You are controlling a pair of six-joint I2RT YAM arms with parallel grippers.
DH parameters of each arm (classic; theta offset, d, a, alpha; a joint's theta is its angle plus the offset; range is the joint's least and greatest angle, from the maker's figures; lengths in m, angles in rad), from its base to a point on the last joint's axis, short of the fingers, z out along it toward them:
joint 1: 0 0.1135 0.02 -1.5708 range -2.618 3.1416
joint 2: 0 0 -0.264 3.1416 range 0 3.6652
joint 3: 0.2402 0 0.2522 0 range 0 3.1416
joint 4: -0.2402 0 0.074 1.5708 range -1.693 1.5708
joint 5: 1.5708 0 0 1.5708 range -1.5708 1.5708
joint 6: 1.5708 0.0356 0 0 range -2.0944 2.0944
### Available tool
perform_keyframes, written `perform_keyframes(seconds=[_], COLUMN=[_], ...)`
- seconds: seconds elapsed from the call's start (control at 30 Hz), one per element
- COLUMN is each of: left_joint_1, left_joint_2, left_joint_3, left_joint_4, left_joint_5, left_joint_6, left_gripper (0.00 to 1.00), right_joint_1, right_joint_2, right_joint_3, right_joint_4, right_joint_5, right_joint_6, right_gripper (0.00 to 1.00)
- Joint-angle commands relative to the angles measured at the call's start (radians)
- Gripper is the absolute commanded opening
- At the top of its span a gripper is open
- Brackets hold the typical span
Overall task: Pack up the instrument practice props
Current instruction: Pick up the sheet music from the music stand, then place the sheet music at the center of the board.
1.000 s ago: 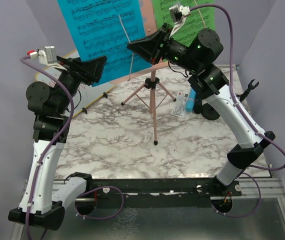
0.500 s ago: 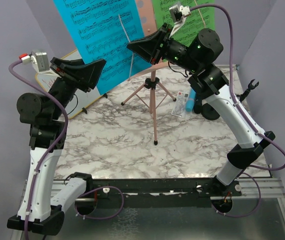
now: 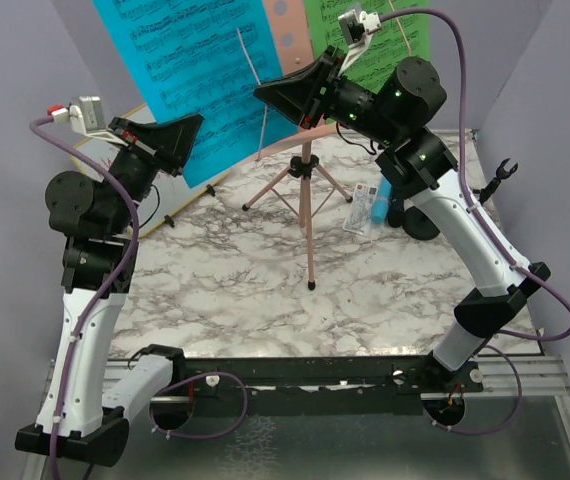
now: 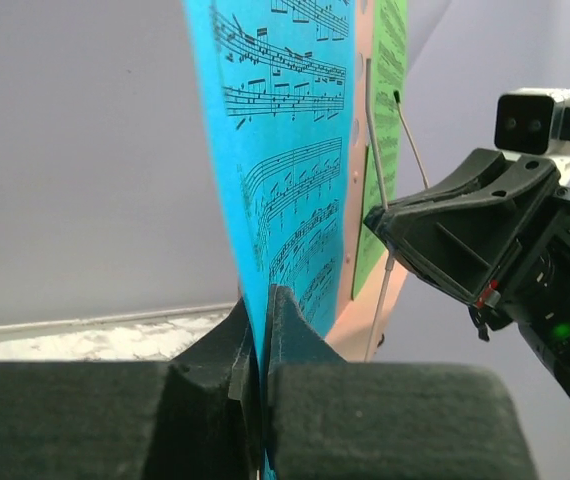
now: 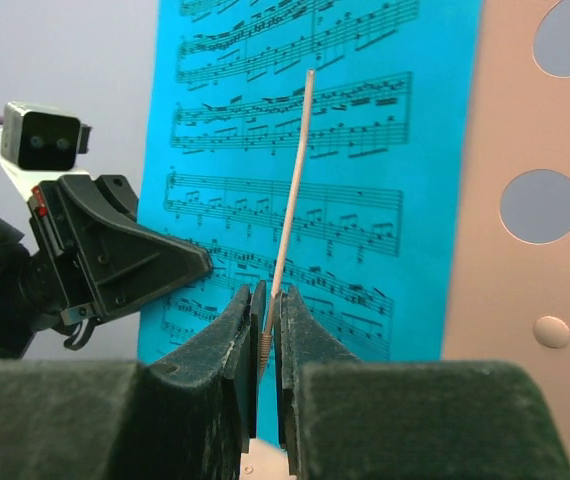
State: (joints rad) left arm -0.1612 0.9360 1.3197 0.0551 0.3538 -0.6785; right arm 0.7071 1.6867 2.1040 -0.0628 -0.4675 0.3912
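A robot lab's test cell: plain lilac panels (image 3: pixel 15 80) box in a marble-patterned bench (image 3: pixel 225 280), with two cabled arms (image 3: pixel 90 300) bolted to a metal rail (image 3: pixel 315 372) along its near edge.

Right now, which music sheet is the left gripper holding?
The blue music sheet, pinched at its left edge by the left gripper; the green music sheet is ungripped.

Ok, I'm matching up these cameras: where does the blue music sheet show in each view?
Top external: blue music sheet upper left of centre, against the pink tray.
Left wrist: centre, nearly edge-on, clamped in the left end effector.
Right wrist: fills the middle, behind a thin rod.
Shared landmark: the pink tray, just right of the sheet in all three.
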Motion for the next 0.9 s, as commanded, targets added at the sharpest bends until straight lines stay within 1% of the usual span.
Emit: perform_keyframes(seconds=[0.0,0.07,0.2,0.43,0.63,0.87], left_joint_1=[0.003,0.003,0.003,0.003,0.003,0.003], left_joint_2=[-0.068,-0.087,-0.122,-0.211,-0.309,-0.388], left_joint_3=[0.01,0.009,0.015,0.007,-0.051,-0.113], left_joint_4=[-0.047,-0.064,-0.149,-0.289,-0.328,-0.369], left_joint_5=[-0.132,-0.158,-0.223,-0.41,-0.568,-0.671], left_joint_6=[0.051,0.073,0.116,0.201,0.229,0.228], left_gripper=[0.0,0.0,0.0,0.0,0.0,0.0], right_joint_1=[-0.003,-0.003,-0.003,-0.003,-0.003,-0.003], right_joint_2=[-0.006,-0.004,-0.004,0.001,0.024,0.03], right_joint_3=[-0.011,-0.011,-0.012,-0.013,-0.003,-0.002], right_joint_4=[-0.013,-0.013,-0.016,-0.025,-0.037,-0.05], right_joint_5=[0.024,0.025,0.04,0.079,0.086,0.087], right_joint_6=[-0.029,-0.03,-0.034,-0.053,-0.052,-0.059], right_gripper=[0.14,0.14,0.14,0.15,0.17,0.22])
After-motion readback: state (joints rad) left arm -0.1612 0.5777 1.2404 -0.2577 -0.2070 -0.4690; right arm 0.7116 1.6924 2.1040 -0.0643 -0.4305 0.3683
